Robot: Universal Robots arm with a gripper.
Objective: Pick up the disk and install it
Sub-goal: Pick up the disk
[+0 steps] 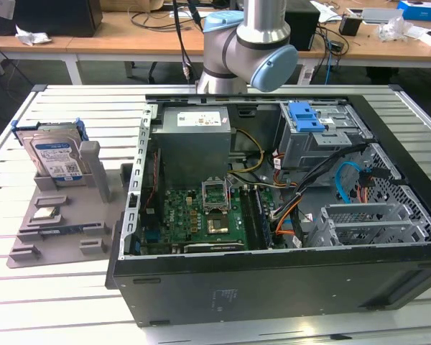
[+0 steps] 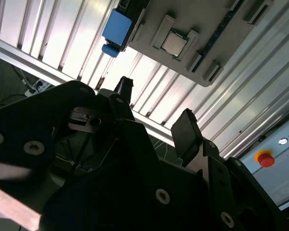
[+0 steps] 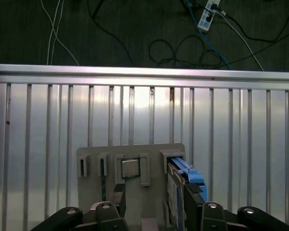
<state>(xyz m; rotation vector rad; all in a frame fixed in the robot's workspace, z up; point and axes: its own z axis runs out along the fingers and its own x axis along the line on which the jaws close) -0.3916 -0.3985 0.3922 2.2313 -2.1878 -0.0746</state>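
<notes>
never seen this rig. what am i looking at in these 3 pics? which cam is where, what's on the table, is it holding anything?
It is one robot arm working at a slatted metal table. The exterior view comes from a camera off the arm. The two wrist views come from cameras riding on the arm near its wrist, so its black fingers show in the foreground there.

On the table are an open computer case and, on the exterior view's left, a grey holder. The disk, silver in a blue frame, stands on edge in the holder. A small square chip sits in another recess of it.

The gripper hovers above the holder with its fingers open, holding nothing. The disk is not yet picked up.
</notes>
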